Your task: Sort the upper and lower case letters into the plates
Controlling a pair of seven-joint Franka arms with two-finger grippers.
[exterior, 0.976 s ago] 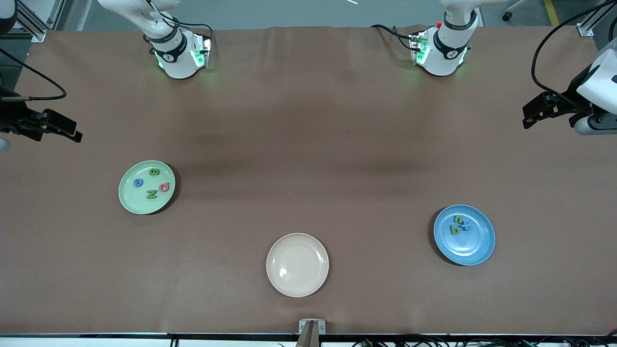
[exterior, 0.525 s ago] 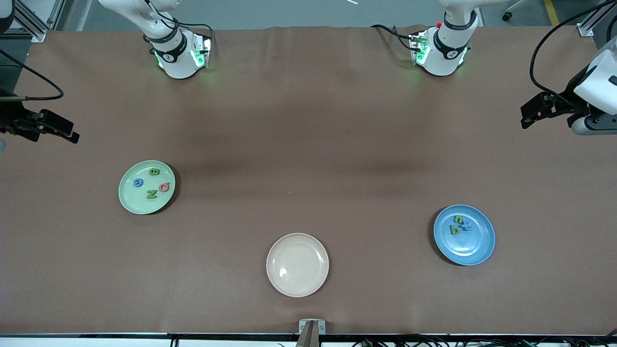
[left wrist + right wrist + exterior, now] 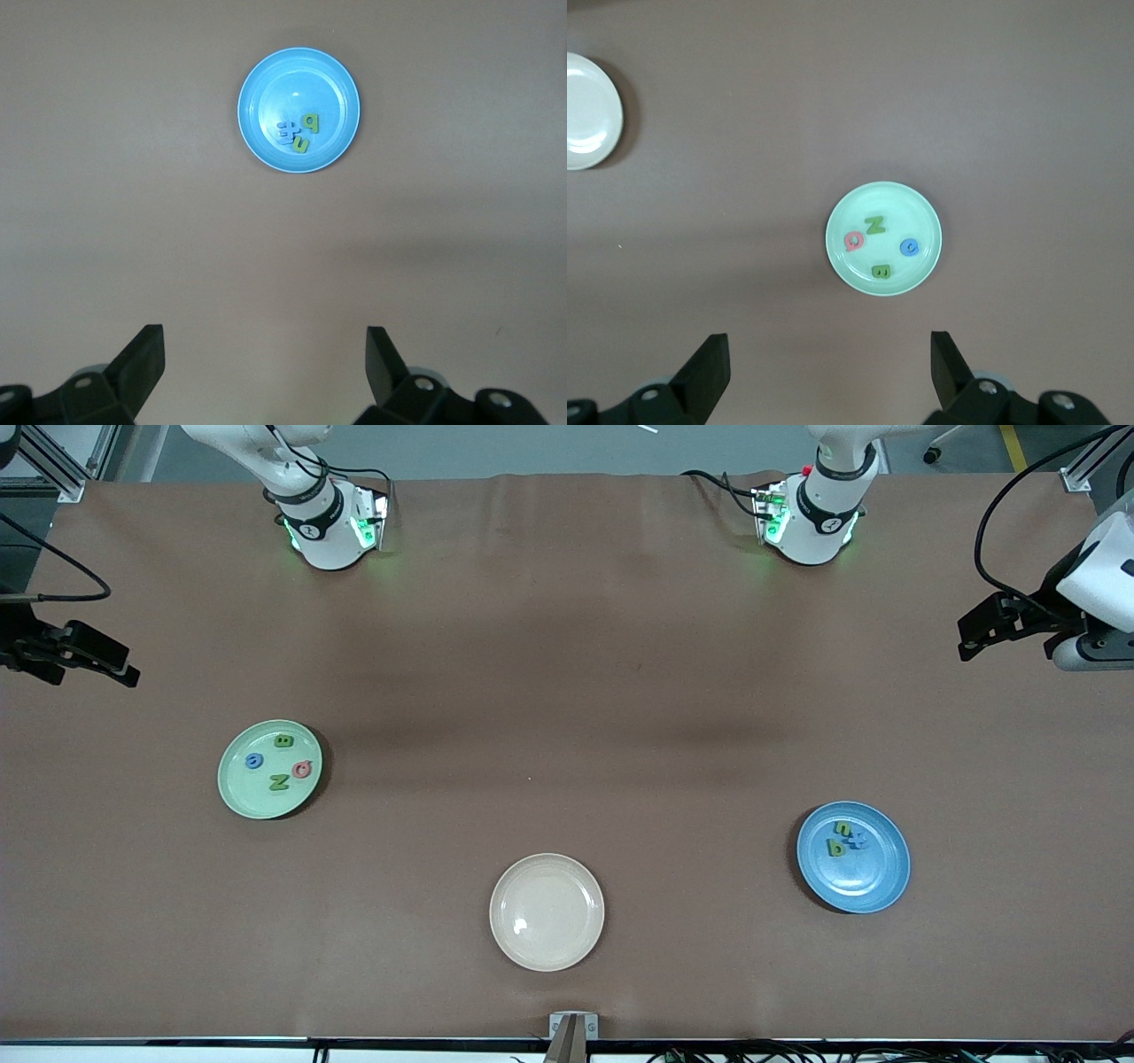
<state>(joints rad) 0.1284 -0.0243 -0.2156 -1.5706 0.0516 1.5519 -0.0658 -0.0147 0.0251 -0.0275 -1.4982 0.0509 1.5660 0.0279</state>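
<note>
Honestly this looks pretty much finished to me. Going across the front view from the right arm's end: the right tool hangs over bare bench at that end, fingers wide apart and holding nothing. The mint green plate has four letters in it, a green B, a blue one, a green N and a red one, all reading as capitals as far as I can tell. The cream plate, nearest the front camera, is empty. The blue plate holds a clump of small letters, a green b and n plus blue ones touching, so I can't count them. The left tool sits over bare bench at its end, also spread open and empty. No loose letters anywhere, nothing in the way
</note>
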